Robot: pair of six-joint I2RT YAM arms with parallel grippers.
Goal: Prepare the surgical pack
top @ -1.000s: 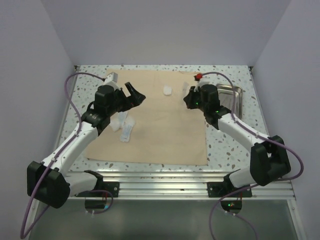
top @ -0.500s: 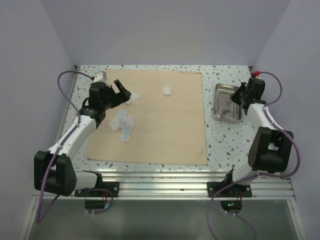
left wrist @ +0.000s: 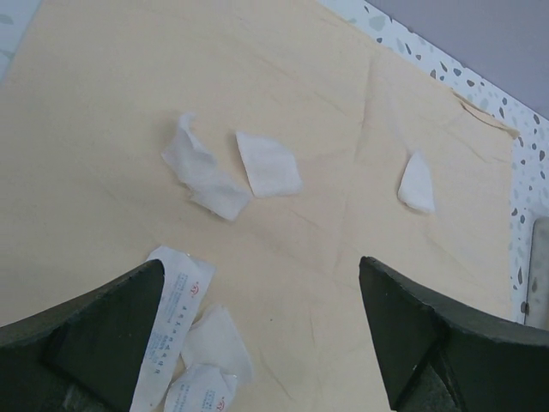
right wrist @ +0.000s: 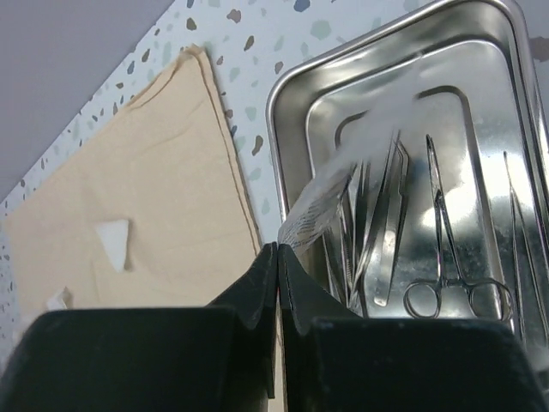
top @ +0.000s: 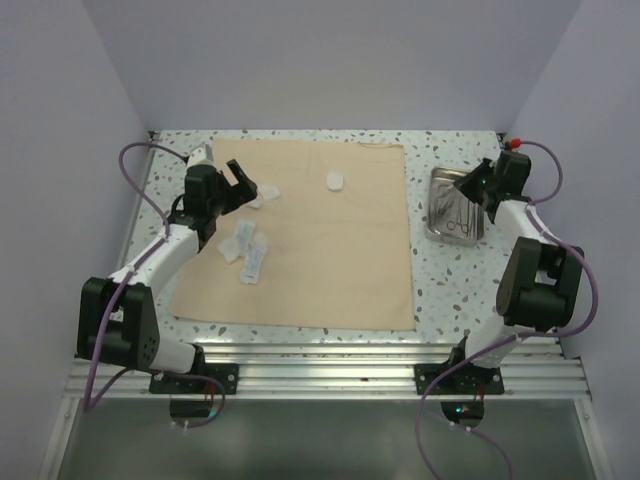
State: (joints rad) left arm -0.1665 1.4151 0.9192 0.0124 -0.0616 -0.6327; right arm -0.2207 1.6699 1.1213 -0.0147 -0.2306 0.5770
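Dangling over steel tray (right wrist: pixel 271 120): gauze packet (right wrist: pixel 322 202) pinched by right gripper (right wrist: pixel 279 253) | left gripper (left wrist: pixel 262 266) spread, empty | risk: thin pinch slipped, packet dropped outside

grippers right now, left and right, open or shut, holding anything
left gripper: open, holding nothing
right gripper: shut, pinching a white gauze packet over the steel tray

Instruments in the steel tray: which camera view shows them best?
The right wrist view: the instruments lie close and large in the steel tray, ring handles and tweezers distinct. The top external view shows them only as thin lines. The left wrist view shows at most a sliver of the tray, no instruments.
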